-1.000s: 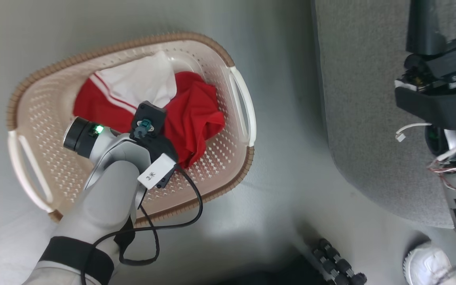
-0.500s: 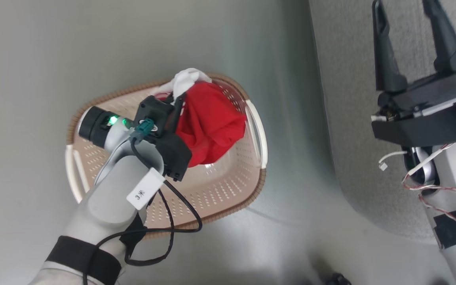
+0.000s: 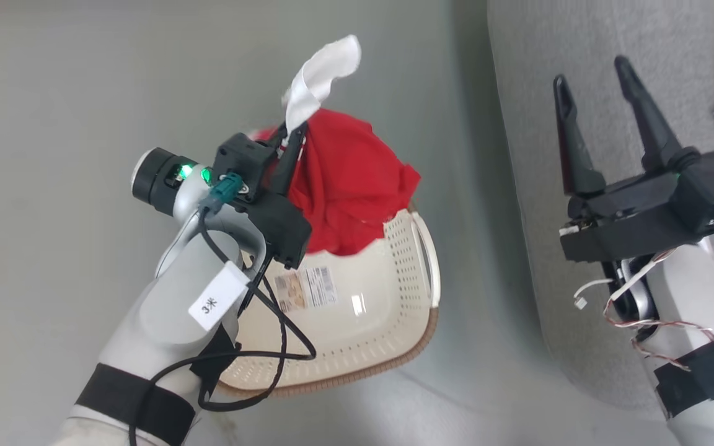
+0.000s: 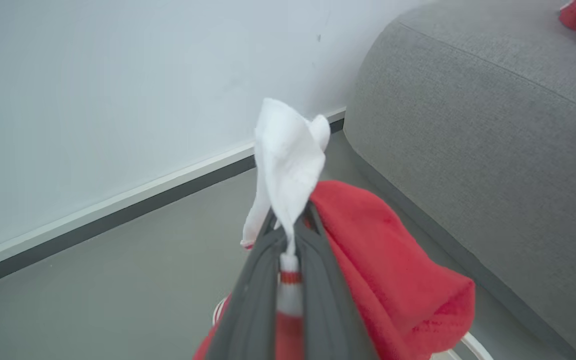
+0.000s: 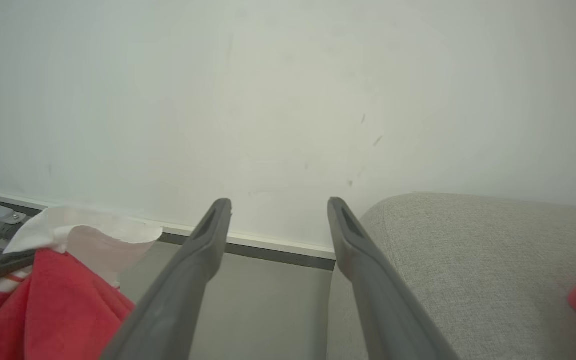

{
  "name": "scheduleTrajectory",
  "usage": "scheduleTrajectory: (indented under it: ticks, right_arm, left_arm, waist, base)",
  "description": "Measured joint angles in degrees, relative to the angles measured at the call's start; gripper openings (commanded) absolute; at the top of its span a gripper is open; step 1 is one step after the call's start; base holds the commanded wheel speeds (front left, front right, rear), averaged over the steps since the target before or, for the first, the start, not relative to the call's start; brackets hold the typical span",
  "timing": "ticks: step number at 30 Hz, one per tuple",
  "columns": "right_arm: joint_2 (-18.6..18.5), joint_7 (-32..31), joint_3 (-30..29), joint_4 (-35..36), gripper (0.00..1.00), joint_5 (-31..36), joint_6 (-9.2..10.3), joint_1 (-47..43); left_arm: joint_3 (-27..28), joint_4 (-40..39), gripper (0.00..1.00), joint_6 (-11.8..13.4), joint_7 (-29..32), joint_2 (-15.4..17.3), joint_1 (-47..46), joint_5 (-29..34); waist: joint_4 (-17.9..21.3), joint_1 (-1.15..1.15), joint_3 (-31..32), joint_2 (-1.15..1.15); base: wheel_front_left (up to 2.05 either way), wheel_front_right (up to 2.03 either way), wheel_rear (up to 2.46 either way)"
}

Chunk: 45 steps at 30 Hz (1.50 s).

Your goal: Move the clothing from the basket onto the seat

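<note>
Left gripper point(image 3: 290, 133) is clamped tight on the clothing point(image 3: 351, 179), a soft red bundle above the perforated cream basket point(image 3: 406, 266)! The left wrist view adds pinched white trim. Right gripper point(image 3: 590, 70) is spread wide, with the grey fabric seat point(image 3: 530, 155) at right.

You're in a home-like living room: a grey sofa seat point(image 4: 493, 125) right of your left end effector point(image 4: 290, 222), a laundry basket point(image 3: 406, 254) below it (white wall point(image 5: 268, 90) and skirting board point(image 4: 118, 207) beyond).
</note>
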<state>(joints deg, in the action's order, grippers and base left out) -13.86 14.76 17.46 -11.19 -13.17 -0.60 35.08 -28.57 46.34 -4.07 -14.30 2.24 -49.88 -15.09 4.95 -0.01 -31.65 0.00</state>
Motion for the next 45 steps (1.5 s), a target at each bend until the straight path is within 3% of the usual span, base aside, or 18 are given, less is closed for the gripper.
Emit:
scheduleTrajectory:
  ticks: [6,25,38,45]
  right_arm:
    - [0.97,-0.01,0.26,-2.27,1.0,-0.44,-0.29,-1.48]
    - [4.12,-0.04,5.71,-13.79,1.0,-0.41,-4.03,-3.07]
    - [8.11,-0.05,12.92,-20.91,1.0,-0.68,-6.03,-9.15]
    - [9.32,-0.05,17.69,-23.53,1.0,-0.97,-6.47,-9.28]
  left_arm:
    - [1.71,-1.43,0.0,-0.05,0.0,0.04,0.69,-1.99]
    - [3.69,-0.53,0.0,-0.49,-0.01,0.24,2.55,-4.8]
    - [1.33,1.6,0.0,-0.49,0.09,-0.15,7.12,-6.13]
    - [-2.63,-1.98,0.0,-0.37,1.23,-0.19,9.15,-7.71]
  waist:
    - [-0.93,0.0,4.1,0.0]
    - [-2.3,0.0,19.6,0.0]
    - [-3.75,0.0,29.98,0.0]
    - [-5.49,0.0,33.92,-0.01]
  base:
    - [0.0,0.0,0.0]
    - [0.0,0.0,0.0]
    - [0.0,0.0,0.0]
    - [0.0,0.0,0.0]
